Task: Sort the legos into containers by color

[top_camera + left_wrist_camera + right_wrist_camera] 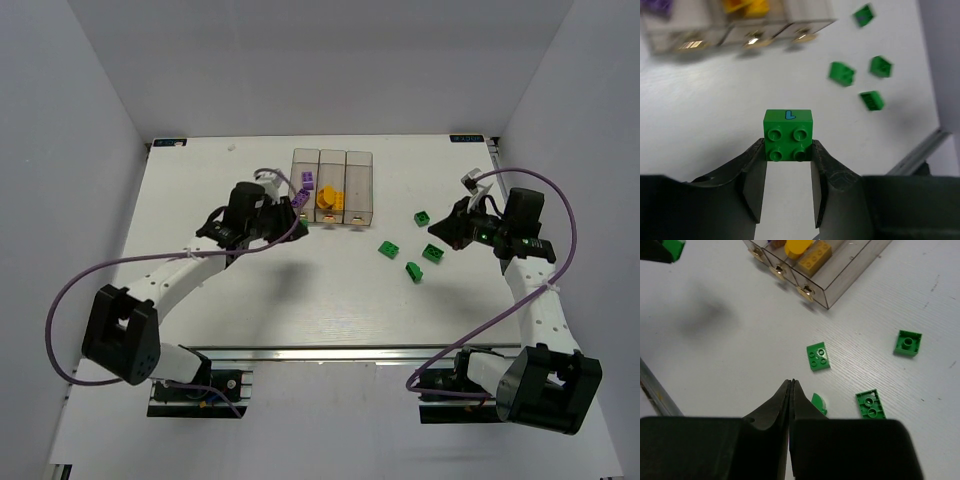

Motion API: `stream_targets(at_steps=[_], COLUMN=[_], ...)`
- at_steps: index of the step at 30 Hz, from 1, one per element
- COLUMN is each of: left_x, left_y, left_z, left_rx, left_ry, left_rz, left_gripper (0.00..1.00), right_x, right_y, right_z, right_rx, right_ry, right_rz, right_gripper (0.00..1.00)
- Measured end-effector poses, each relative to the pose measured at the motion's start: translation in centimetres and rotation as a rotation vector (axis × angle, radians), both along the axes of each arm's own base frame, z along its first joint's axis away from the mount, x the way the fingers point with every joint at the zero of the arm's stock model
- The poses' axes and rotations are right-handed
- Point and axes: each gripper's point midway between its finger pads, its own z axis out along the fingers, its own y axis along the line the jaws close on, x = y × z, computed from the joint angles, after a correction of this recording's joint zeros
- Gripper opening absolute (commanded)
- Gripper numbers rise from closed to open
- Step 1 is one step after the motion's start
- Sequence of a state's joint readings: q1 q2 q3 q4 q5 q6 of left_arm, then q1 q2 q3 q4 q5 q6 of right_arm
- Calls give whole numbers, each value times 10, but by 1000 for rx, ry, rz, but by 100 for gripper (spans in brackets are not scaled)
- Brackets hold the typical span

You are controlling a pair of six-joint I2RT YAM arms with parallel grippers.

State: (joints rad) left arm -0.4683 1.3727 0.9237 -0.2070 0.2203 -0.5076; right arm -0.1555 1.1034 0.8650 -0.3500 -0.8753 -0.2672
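Left gripper pinches green lego, held aloft for carry; containers ahead. Right gripper pressed together, empty; loose greens just ahead.

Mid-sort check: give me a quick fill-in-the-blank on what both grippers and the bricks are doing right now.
1. The left gripper is shut on a ____ lego.
2. On the right gripper the jaws are ____, with nothing between them.
3. ____ loose green legos lie on the table, to the right of the containers.
4. The orange-yellow legos sit in the ____ container.
Missing words: green; shut; four; middle.
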Motion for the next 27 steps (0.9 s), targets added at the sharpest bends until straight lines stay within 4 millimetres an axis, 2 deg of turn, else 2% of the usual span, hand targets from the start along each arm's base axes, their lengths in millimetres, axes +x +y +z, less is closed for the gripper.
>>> stream_targets(at_steps=[3,6,11,13,18,19,20,22,23,27], left_x=[18,50,108,128,161,163,164,166,165,163], left_y=[-40,-78,-132,-145,-161,-162,-163,-161,-161,-160], left_z=[33,47,36,27,3,-2,-7,-18,-22,-33], left_rx=[-62,-80,-56,-37,10,20,27,42,47,58], left_ry=[-67,-104,-89,-76,-51,-42,-34,-11,-1,26], left_rz=[-111,-175,-211,-204,-170,-165,-161,-150,-147,-142], left_gripper=[0,0,0,0,15,24,28,38,47,56], right_x=[6,10,13,14,14,14,14,13,13,13], right_y=[-7,-13,-19,-21,-22,-22,-22,-22,-22,-22], right_z=[-3,-6,-6,-6,-5,-5,-5,-5,-5,-8], right_rx=[-20,-33,-40,-39,-36,-36,-35,-33,-34,-33], right_ry=[1,3,1,0,0,-1,-2,-2,-2,3], right_rz=[-46,-82,-111,-115,-117,-117,-115,-113,-113,-103], right_gripper=[0,0,6,9,21,24,31,39,46,54])
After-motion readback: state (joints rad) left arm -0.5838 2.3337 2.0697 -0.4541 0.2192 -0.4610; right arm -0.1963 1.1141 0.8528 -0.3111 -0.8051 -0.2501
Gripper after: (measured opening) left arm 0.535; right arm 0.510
